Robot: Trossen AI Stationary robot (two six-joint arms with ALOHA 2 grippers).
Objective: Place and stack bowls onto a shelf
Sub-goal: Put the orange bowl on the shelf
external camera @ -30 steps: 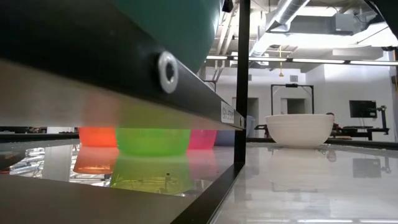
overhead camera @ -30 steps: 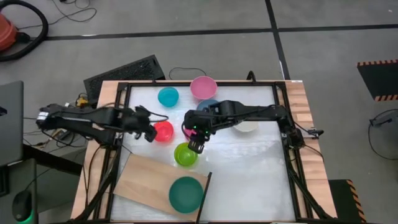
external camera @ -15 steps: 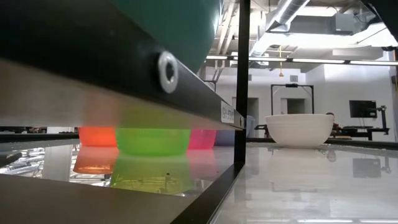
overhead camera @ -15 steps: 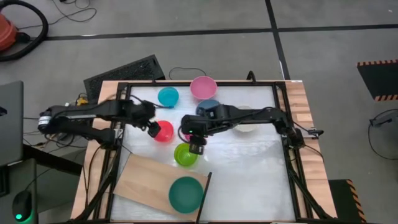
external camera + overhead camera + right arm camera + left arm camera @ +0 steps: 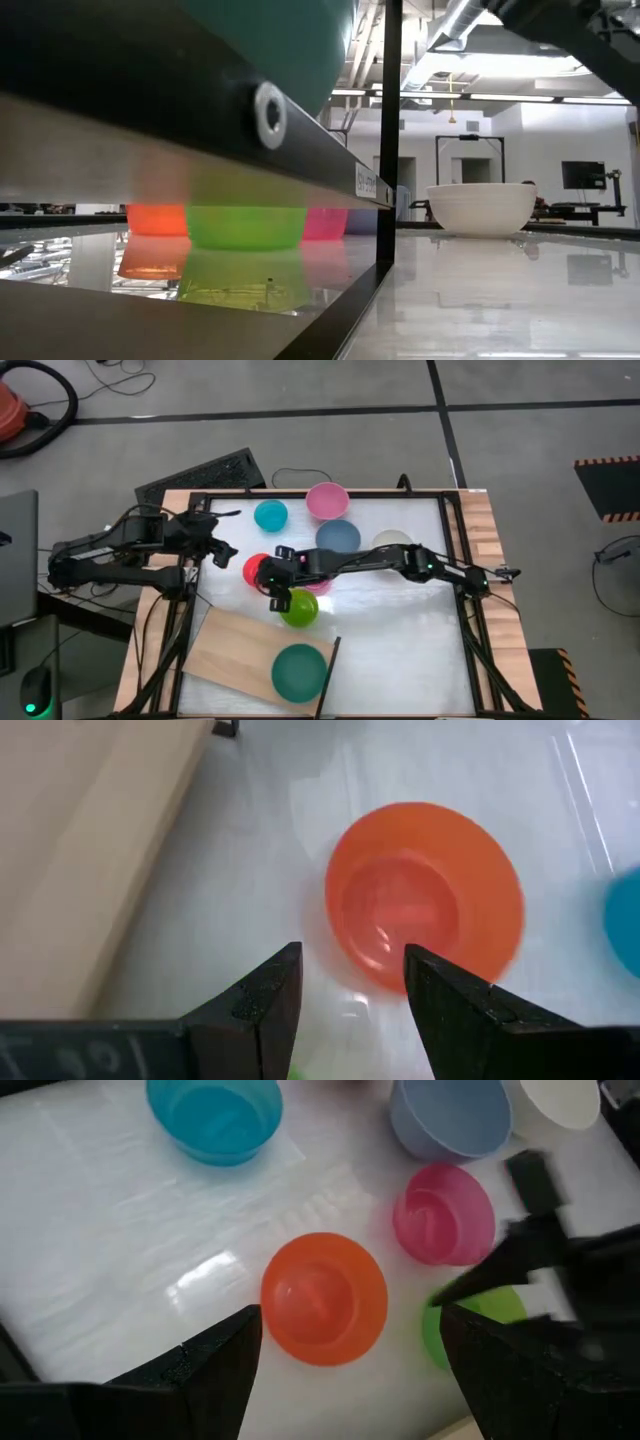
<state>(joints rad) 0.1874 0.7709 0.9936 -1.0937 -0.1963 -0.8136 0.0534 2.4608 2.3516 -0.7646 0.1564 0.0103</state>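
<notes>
The red-orange bowl point(image 5: 255, 568) point(image 5: 425, 895) stands upright on the white table. My right gripper point(image 5: 268, 588) point(image 5: 350, 995) hovers open just off its near side, between it and the lime green bowl point(image 5: 298, 607). My left gripper point(image 5: 215, 545) point(image 5: 350, 1370) is open, up and to the left of the red-orange bowl point(image 5: 323, 1295). The magenta bowl point(image 5: 443, 1213) sits partly under the right arm. The cyan bowl point(image 5: 270, 515), pink bowl point(image 5: 327, 500), slate blue bowl point(image 5: 338, 537) and cream white bowl point(image 5: 392, 543) stand farther back. The teal bowl point(image 5: 300, 671) rests on the shelf point(image 5: 235, 650).
The shelf's black bracket point(image 5: 332, 660) stands at the board's right end, and its front edge point(image 5: 200, 110) fills much of the low view. The right arm point(image 5: 380, 560) stretches across the table's middle. Bare tabletop point(image 5: 400, 640) lies to the right of the shelf.
My right gripper has swung toward the table's left, from over the magenta bowl to beside the red-orange bowl. My left gripper has drawn back from the red-orange bowl toward the left and far edges. The bowls have stayed where they were.
</notes>
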